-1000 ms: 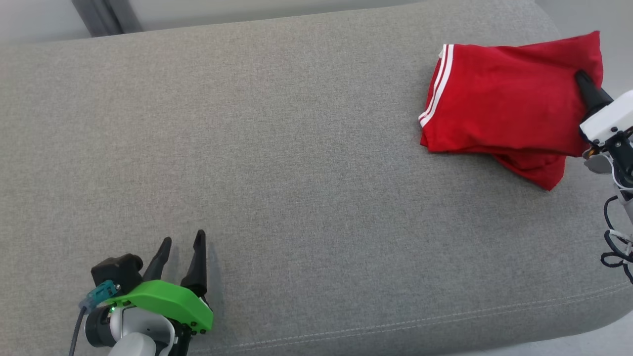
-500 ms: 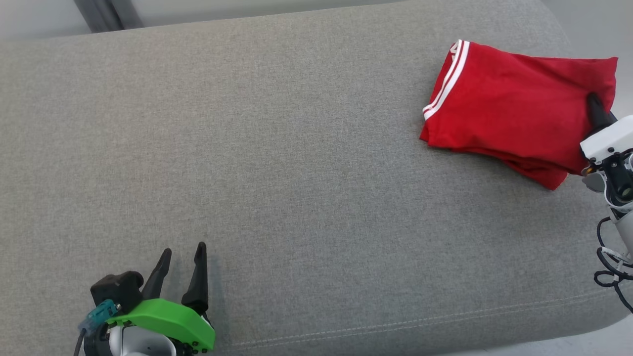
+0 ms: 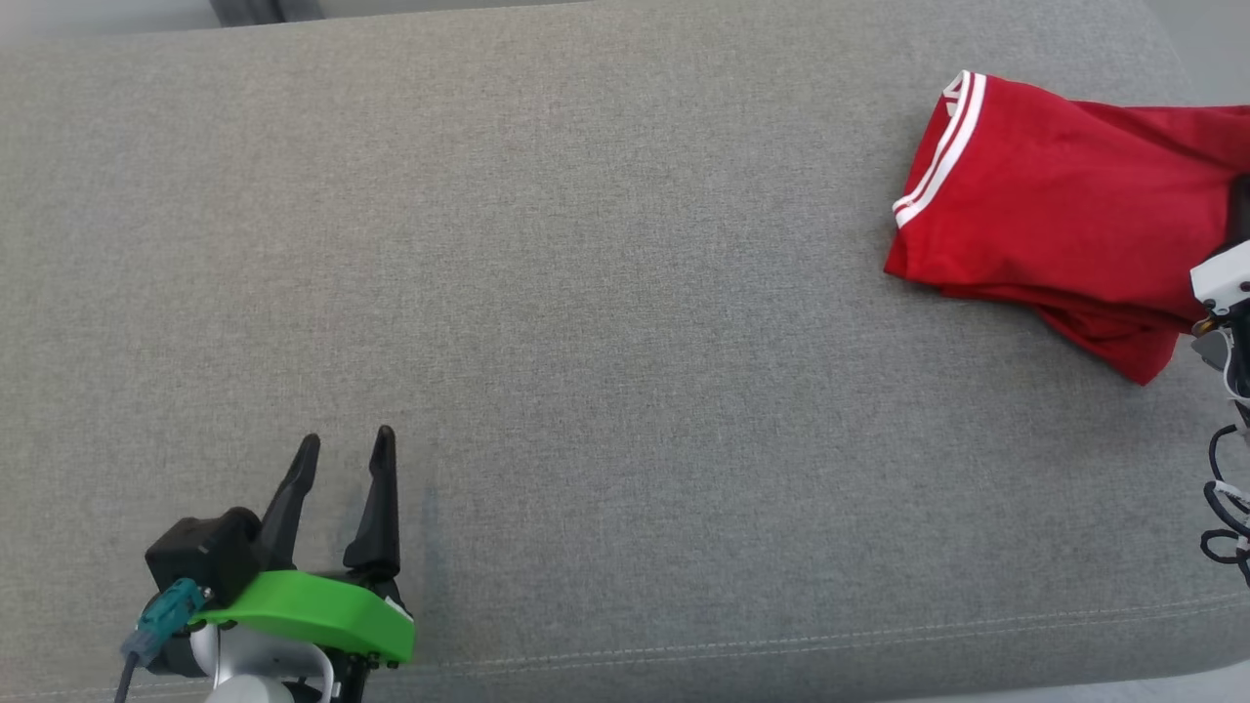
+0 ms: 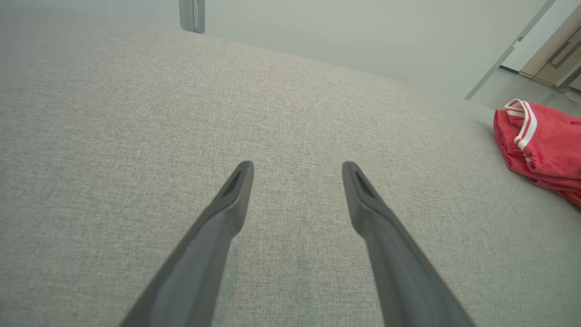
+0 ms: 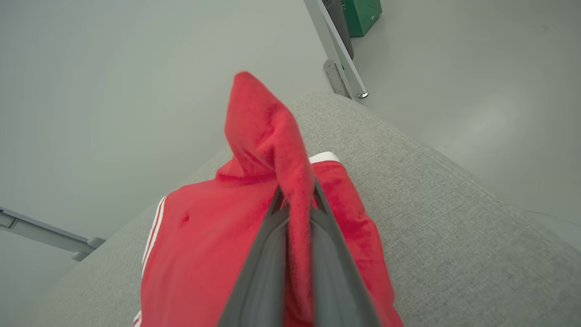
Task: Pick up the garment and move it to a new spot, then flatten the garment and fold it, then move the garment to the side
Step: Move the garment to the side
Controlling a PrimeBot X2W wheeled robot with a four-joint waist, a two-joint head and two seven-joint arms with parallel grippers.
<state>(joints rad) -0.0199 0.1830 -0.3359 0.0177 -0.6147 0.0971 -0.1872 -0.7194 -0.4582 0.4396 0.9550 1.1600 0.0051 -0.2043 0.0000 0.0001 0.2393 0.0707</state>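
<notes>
Two things could go wrong from here. On the left, the left gripper (image 3: 347, 436) hovers low over the grey cushion (image 3: 625, 322) near its front left corner, well apart from the cloth. It gives the folded stack no support, so a one-sided pull could drag the layers askew or open the fold. On the right, the red garment (image 3: 1055, 215), folded with its white-striped hem (image 3: 937, 151) turned left, lies near the cushion's far right corner. If it is carried much further right, part of it could spill over the cushion's right edge. The hold also looks thin, only a pinched ridge of fabric, which may slip free under load.

The left arm reaches forward along the cushion, its fingers (image 4: 227, 213) released, spread wide and empty. The right gripper (image 5: 297, 195) comes in from the right edge, angled down toward the garment's right side. Its fingers (image 5: 265, 254) are clenched on a raised fold of red cloth that stands up between them.
</notes>
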